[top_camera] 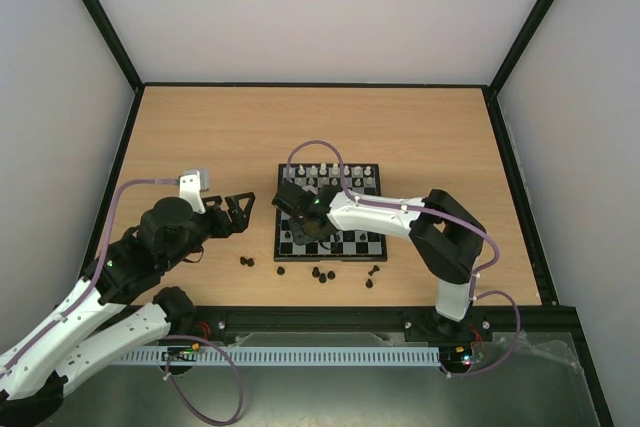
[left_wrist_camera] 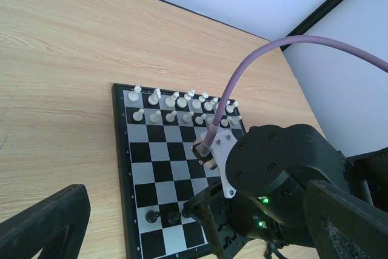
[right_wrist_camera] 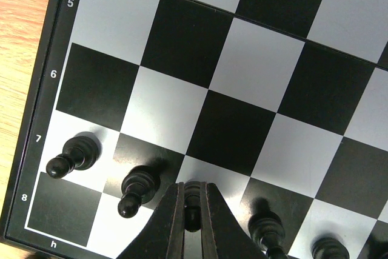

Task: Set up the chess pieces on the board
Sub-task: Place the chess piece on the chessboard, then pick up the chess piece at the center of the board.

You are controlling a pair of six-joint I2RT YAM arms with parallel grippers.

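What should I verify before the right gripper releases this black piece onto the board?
1. Grip: right gripper shut on the black piece: ok.
2. Target: piece over the light seventh-rank square beside two black pawns: ok.
3. Piece seated on the board: cannot tell, the fingers hide its base.
4. Those two pawns standing, apart from the fingers: ok.
5. Left gripper open, left of the board and off it: ok.
6. Set-up complete: not ok, loose black pieces lie on the table.
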